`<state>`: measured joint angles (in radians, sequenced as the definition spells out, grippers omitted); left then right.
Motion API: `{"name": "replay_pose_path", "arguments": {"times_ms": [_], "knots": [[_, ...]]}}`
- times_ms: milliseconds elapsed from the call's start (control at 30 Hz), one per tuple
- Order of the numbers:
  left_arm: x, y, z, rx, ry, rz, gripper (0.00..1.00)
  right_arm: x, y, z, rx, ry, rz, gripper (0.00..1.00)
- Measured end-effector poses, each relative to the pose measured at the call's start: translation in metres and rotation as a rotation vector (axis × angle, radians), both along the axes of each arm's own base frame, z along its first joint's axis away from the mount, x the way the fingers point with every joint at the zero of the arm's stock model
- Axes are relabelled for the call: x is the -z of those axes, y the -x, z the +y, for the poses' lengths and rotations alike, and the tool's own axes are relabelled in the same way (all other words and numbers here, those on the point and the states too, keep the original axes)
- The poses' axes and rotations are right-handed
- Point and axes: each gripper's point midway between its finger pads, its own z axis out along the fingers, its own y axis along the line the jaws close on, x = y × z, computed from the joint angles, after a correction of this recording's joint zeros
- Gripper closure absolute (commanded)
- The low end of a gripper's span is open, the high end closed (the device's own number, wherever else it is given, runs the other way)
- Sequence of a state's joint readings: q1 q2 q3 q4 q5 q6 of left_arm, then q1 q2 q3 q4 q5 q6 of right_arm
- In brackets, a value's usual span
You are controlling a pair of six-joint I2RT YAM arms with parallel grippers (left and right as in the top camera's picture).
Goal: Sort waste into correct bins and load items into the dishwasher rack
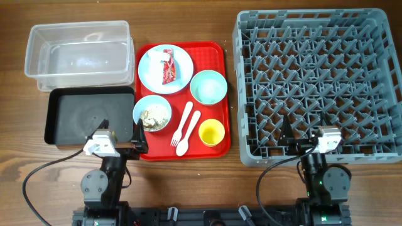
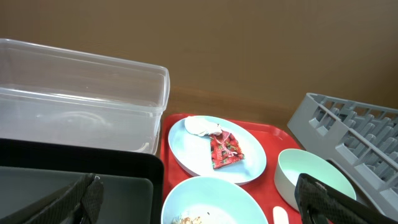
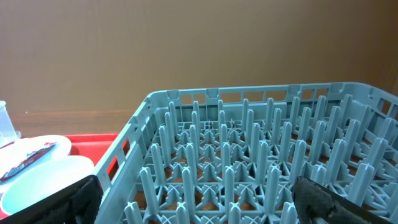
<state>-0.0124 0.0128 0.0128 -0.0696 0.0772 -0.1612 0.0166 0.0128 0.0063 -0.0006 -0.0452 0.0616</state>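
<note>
A red-and-white wrapper lies on the pale blue plate on the red tray; both show in the left wrist view, wrapper on plate. One bowl holds crumbly scraps; the other bowl is empty. A yellow cup, white fork and spoon lie on the tray. The clear tub and black tray sit left. The grey rack is at right. My left gripper is open over the black tray's front edge. My right gripper is open over the rack's front edge.
The flat red serving tray sits between the bins and the rack. Cables run from both grippers toward the table's front edge. Bare wooden tabletop shows at the front left and along the back.
</note>
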Motion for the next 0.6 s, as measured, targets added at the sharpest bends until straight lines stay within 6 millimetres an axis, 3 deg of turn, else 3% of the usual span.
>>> {"name": "replay_pose_path", "arguments": {"times_ms": [600], "knots": [[-0.0002, 0.0000, 0.0000, 0.000, 0.003, 0.000, 0.00, 0.0014, -0.0004, 0.0001, 0.000, -0.021, 0.007, 0.00]]}}
